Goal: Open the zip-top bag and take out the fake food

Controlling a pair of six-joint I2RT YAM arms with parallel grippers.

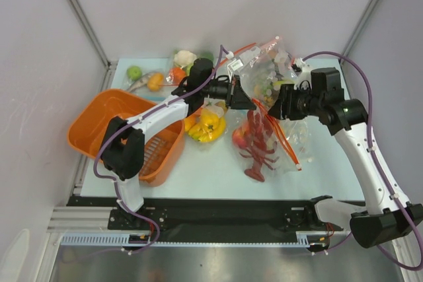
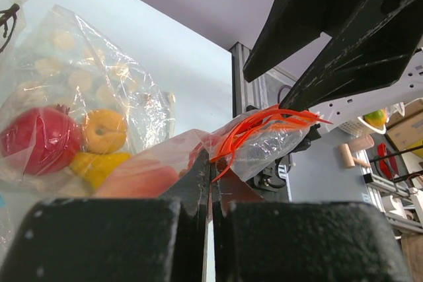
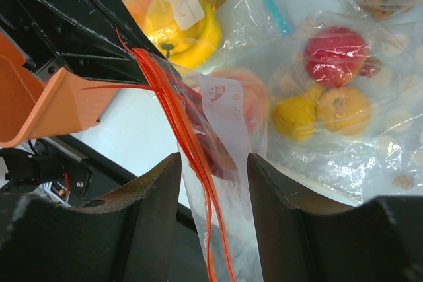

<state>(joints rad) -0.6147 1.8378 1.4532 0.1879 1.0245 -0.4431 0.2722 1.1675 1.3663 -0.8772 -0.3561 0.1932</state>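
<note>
Standing by the table (image 1: 198,170), I note the following.

- Left gripper (image 1: 246,99): reaches in from the left, level with the bag's mouth. The wrist view shows its jaws pressed together (image 2: 210,176) with a fold of clear film pinched between them.
- Right gripper (image 1: 279,107): faces the left one from the right, close by. Its fingers stand apart (image 3: 213,160). The bag's edge runs through the gap, and neither finger visibly presses on it.
- Zip-top bag (image 1: 264,74): crinkly and clear. It is strung between the two grippers at mid-table, and its lower part trails toward the near edge.
- Zip strip (image 3: 192,163): orange-red. It is drawn taut from the left gripper and passes between the right fingers.
- Lobster (image 1: 259,146): dark red, lying lengthwise inside the lower part of the bag.
- Red apple (image 3: 337,54): inside the dotted film of another bag.
- Peach-orange fruit (image 3: 340,107): touching the apple just below it.
- Banana bunch (image 1: 208,127): yellow, lying left of the lobster in its own bag with a blue zip (image 3: 268,1).
- Orange basket (image 1: 99,120): at the left edge of the table, beside the left arm.
- Green apple (image 1: 134,72) and cauliflower (image 1: 185,57): along the far edge.
</note>
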